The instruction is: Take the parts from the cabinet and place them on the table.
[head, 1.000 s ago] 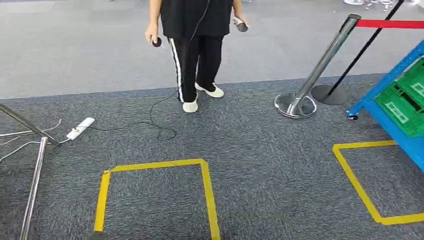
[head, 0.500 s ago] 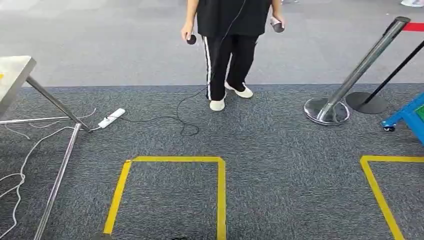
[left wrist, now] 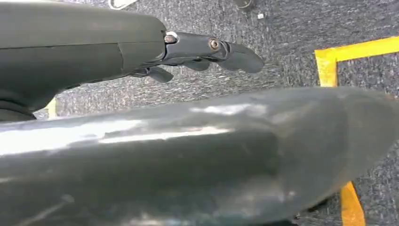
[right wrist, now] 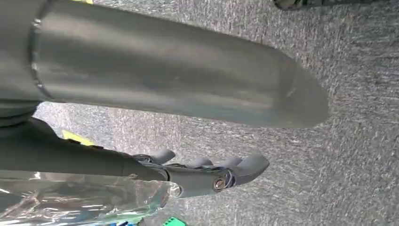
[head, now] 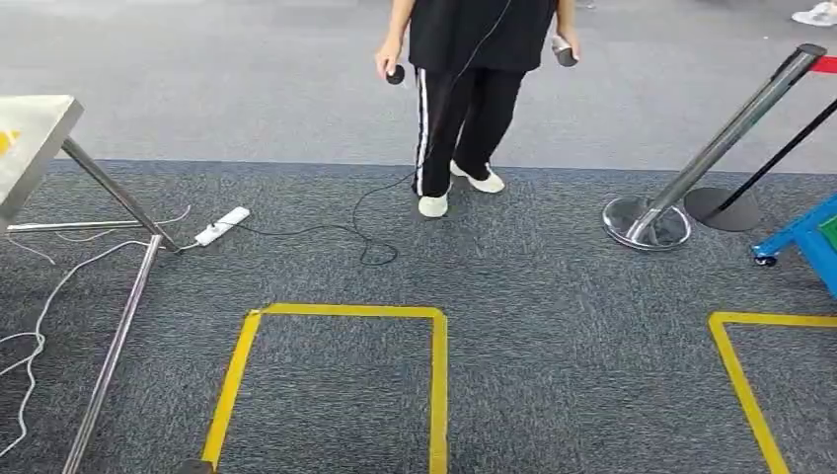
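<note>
Left hand: the left hand [left wrist: 207, 49] hung over the grey carpet [head: 553, 296], its dark fingers [left wrist: 240, 56] stretched out nearly straight, lying close side by side, with nothing between them and the thumb.
Right hand: the right hand [right wrist: 197, 176] also hung over the carpet, its fingers [right wrist: 249, 165] lying side by side and only lightly bent.
Part: a clear, crinkled plastic bag [right wrist: 70, 200] lay right against the right hand. I could not tell whether the fingers pinched it or what was inside it.
Table: a corner of the metal table [head: 35, 133] stood at 10 o'clock in the head view, on slanted steel legs, with a yellow spot at its edge.
Cabinet: a blue corner of the cabinet [head: 804, 235] showed at 3 o'clock, on a small castor.
Person: a person [head: 474, 59] in black clothes and white shoes stood at 12 o'clock, with a dark controller [head: 395, 74] in each hand.
Floor marks: one yellow tape square [head: 341, 311] lay at 6 o'clock and a second tape square [head: 735, 365] at 4 o'clock.
Barrier: a chrome stanchion [head: 711, 148] leaned at 2 o'clock, just beside a black-based post.
Cables: a white power strip [head: 222, 226] lay at 9 o'clock near the table leg. A black cable [head: 370, 237] ran from it toward the person, and white cables [head: 39, 316] trailed under the table.
</note>
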Robot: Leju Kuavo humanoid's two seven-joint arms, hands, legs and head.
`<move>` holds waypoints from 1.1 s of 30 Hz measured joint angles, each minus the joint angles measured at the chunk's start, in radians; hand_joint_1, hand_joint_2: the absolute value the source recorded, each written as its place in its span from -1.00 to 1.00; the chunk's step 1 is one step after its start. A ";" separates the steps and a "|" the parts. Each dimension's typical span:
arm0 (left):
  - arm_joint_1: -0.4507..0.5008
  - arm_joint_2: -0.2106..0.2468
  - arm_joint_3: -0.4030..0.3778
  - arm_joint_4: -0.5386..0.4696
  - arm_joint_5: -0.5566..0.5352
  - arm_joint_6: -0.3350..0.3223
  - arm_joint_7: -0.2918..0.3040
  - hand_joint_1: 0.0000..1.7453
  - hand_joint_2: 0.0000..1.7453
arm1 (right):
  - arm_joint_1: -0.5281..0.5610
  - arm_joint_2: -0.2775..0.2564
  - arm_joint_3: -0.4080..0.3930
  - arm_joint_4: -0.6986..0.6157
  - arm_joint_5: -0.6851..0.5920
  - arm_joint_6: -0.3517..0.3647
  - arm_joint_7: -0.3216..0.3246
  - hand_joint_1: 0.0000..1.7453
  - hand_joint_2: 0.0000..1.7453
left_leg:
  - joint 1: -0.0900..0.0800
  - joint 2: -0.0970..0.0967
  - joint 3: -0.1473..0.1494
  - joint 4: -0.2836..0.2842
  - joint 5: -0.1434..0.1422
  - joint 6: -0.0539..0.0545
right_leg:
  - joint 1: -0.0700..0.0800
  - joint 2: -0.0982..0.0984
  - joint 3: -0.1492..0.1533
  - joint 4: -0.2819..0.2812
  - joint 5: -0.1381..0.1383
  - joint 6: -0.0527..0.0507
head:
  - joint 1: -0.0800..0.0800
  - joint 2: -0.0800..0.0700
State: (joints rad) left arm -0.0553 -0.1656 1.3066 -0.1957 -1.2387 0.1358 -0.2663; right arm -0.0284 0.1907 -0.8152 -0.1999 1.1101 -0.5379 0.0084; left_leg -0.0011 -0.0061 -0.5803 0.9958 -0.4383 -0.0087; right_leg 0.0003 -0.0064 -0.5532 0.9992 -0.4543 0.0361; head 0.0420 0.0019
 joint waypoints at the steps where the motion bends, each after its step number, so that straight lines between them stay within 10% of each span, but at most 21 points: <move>1: 0.000 0.000 0.000 0.000 0.000 0.002 0.001 -1.00 -1.00 | 0.000 0.000 -0.001 0.000 0.000 0.000 0.000 -1.00 -1.00 | -0.002 0.000 0.000 0.000 -0.001 0.004 | -0.001 0.000 0.000 0.000 0.000 0.003 | 0.000 0.000; 7: -0.001 0.003 0.000 0.000 -0.006 0.019 0.006 -1.00 -1.00 | -0.001 0.006 -0.002 0.000 0.003 -0.005 0.001 -1.00 -1.00 | -0.003 -0.001 0.010 -0.018 0.000 0.032 | -0.008 -0.001 0.002 0.011 0.011 0.030 | 0.000 0.000; 13: 0.000 0.003 0.000 0.000 -0.007 0.029 0.010 -1.00 -1.00 | 0.002 0.006 -0.004 0.000 0.005 -0.008 0.003 -1.00 -1.00 | 0.004 -0.006 0.044 -0.022 -0.031 0.038 | -0.015 0.004 -0.186 0.332 -0.109 0.037 | 0.010 0.000; 17: 0.004 0.003 0.001 0.000 -0.008 0.032 0.015 -1.00 -1.00 | 0.004 0.006 -0.005 0.000 0.006 -0.008 0.004 -1.00 -1.00 | 0.019 -0.010 0.101 -0.021 -0.068 0.005 | -0.033 0.005 -0.067 0.057 0.061 0.053 | 0.011 0.000; 18: 0.002 0.007 0.001 -0.002 -0.007 0.034 0.015 -1.00 -1.00 | 0.004 0.011 -0.006 0.002 0.005 -0.008 0.004 -1.00 -1.00 | 0.019 -0.011 0.108 -0.018 -0.077 -0.005 | -0.025 0.012 -0.058 0.040 0.022 0.056 | 0.016 0.000; 19: -0.001 0.005 0.001 -0.002 -0.008 0.035 0.015 -1.00 -1.00 | -0.001 0.011 -0.007 0.002 0.005 -0.008 0.004 -1.00 -1.00 | 0.015 -0.011 0.105 -0.019 -0.081 -0.013 | -0.022 0.009 -0.058 0.037 -0.005 0.023 | 0.018 0.000; 22: 0.000 0.005 0.001 -0.002 -0.008 0.037 0.016 -1.00 -1.00 | 0.005 0.011 -0.012 0.002 0.005 -0.009 0.007 -1.00 -1.00 | 0.019 -0.011 0.113 -0.021 -0.080 -0.027 | -0.019 0.014 -0.043 0.036 -0.001 -0.004 | 0.012 0.000; 25: -0.002 0.000 0.001 -0.002 -0.009 0.038 0.016 -1.00 -1.00 | 0.011 0.011 -0.014 -0.001 0.006 -0.010 0.006 -1.00 -1.00 | 0.018 -0.003 -0.012 0.175 -0.040 -0.033 | -0.014 0.011 0.004 0.020 -0.026 -0.027 | 0.001 0.000; 27: 0.004 0.000 0.001 -0.002 -0.009 0.039 0.016 -1.00 -1.00 | 0.011 0.011 -0.014 -0.001 0.006 -0.010 0.006 -1.00 -1.00 | 0.015 -0.003 -0.122 0.292 -0.113 -0.030 | -0.007 0.014 0.046 0.006 -0.052 -0.034 | -0.001 0.000; 30: 0.008 -0.001 0.001 -0.002 -0.009 0.040 0.016 -1.00 -1.00 | 0.014 0.011 -0.017 -0.001 0.006 -0.010 0.006 -1.00 -1.00 | 0.007 -0.003 -0.187 0.263 -0.200 -0.014 | 0.001 0.021 0.132 -0.015 -0.100 -0.035 | -0.007 0.000; 31: 0.008 -0.001 0.001 -0.002 -0.009 0.040 0.016 -1.00 -1.00 | 0.013 0.011 -0.017 -0.001 0.007 -0.010 0.006 -1.00 -1.00 | 0.003 -0.003 -0.188 0.215 -0.173 -0.006 | 0.003 0.022 0.167 -0.022 -0.119 -0.035 | -0.007 0.000; 33: 0.015 -0.002 0.001 -0.002 -0.009 0.042 0.016 -1.00 -1.00 | 0.013 0.011 -0.018 0.001 0.007 -0.010 0.006 -1.00 -1.00 | -0.010 -0.001 -0.192 0.070 0.088 0.013 | 0.003 0.019 0.217 -0.038 -0.162 -0.035 | -0.008 0.000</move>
State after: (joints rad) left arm -0.0408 -0.1671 1.3073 -0.1972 -1.2474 0.1778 -0.2499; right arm -0.0150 0.2022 -0.8332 -0.1991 1.1170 -0.5474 0.0145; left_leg -0.0108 -0.0070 -0.7718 1.0661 -0.3505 0.0044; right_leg 0.0037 0.0128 -0.3359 0.9607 -0.6160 0.0009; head 0.0343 0.0019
